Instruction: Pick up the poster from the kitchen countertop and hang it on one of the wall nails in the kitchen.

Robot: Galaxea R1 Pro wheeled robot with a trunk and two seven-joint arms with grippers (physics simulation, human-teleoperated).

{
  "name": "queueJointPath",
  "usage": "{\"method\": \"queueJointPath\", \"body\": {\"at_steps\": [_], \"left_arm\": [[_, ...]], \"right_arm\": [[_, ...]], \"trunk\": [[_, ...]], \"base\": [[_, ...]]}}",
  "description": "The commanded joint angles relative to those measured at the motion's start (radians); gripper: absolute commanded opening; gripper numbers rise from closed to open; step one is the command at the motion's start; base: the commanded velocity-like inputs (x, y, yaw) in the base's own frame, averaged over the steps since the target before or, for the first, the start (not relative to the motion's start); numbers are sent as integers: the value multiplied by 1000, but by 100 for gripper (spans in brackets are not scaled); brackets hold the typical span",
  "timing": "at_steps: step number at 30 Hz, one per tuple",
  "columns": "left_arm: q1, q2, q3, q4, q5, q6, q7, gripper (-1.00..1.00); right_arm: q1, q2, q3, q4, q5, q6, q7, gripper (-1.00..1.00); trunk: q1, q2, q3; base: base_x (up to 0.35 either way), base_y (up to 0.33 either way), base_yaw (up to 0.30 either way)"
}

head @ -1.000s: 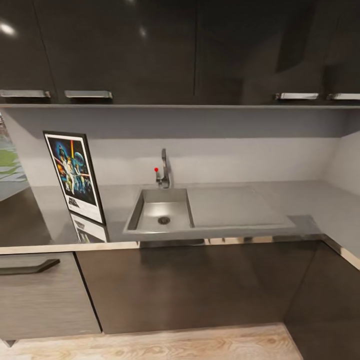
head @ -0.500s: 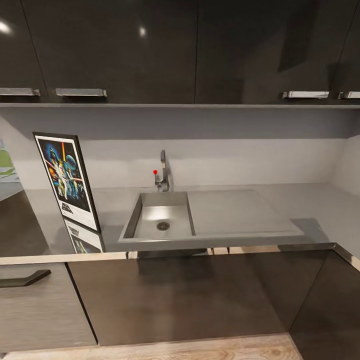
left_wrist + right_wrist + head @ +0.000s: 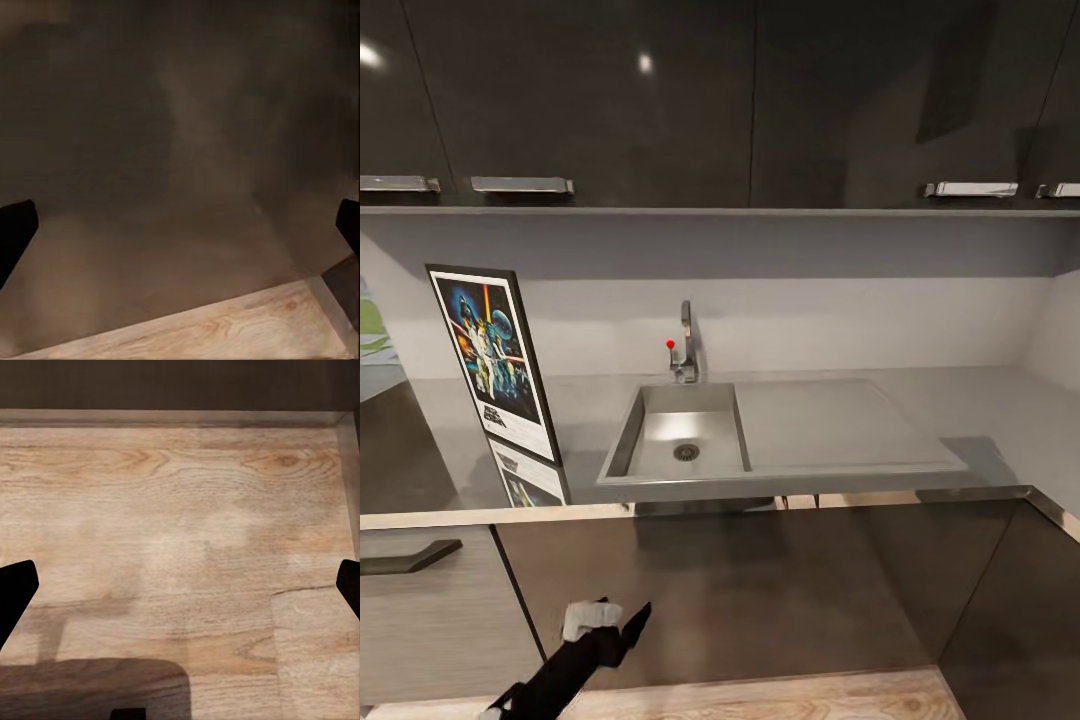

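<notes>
With the left tool (image 3: 622,622) low beside the cabinet front (image 3: 760,590), spread wide and empty, the operator raises it toward the front edge of the counter by the sink's left corner.

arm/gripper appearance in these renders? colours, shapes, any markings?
In the head view the left arm is a matte black, slim link with a pale grey-white block near its wrist, ending in a dark pointed tip. Wrist views show plain black fingertips at both edges. No cables or markings visible.
</notes>
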Motion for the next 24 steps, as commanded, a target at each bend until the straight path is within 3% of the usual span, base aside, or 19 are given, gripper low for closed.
{"method": "queueJointPath", "body": {"at_steps": [1, 2, 5, 10, 16, 19, 20, 24], "left_arm": [[0, -1, -2, -73, 10, 79, -37, 100], [0, -3, -6, -121, 11, 135, -65, 100], [0, -23, -10, -174, 12, 204, -104, 100], [-25, -48, -12, -208, 22, 266, -132, 100], [-137, -56, -12, -213, 137, 385, -216, 100], [-173, -56, -12, -213, 157, 403, -230, 100], [-210, -57, -12, -213, 168, 412, -237, 100], [-276, -57, -11, -213, 176, 421, -240, 100]], "right_arm": [[-1, 0, 0, 1, 1, -3, 0, 100], [-1, 0, 0, 1, 1, -3, 0, 100], [-1, 0, 0, 1, 1, -3, 0, 100], [-1, 0, 0, 1, 1, -3, 0, 100], [-1, 0, 0, 1, 1, -3, 0, 100], [-1, 0, 0, 1, 1, -3, 0, 100], [-1, 0, 0, 1, 1, -3, 0, 100], [-1, 0, 0, 1, 1, -3, 0, 100]], "trunk": [[0, 0, -1], [0, 0, -1], [0, 0, -1], [0, 0, -1], [0, 0, -1], [0, 0, -1], [0, 0, -1], [0, 0, -1]], "base": [[0, 0, 0], [0, 0, 0], [0, 0, 0], [0, 0, 0], [0, 0, 0], [0, 0, 0], [0, 0, 0], [0, 0, 0]]}}
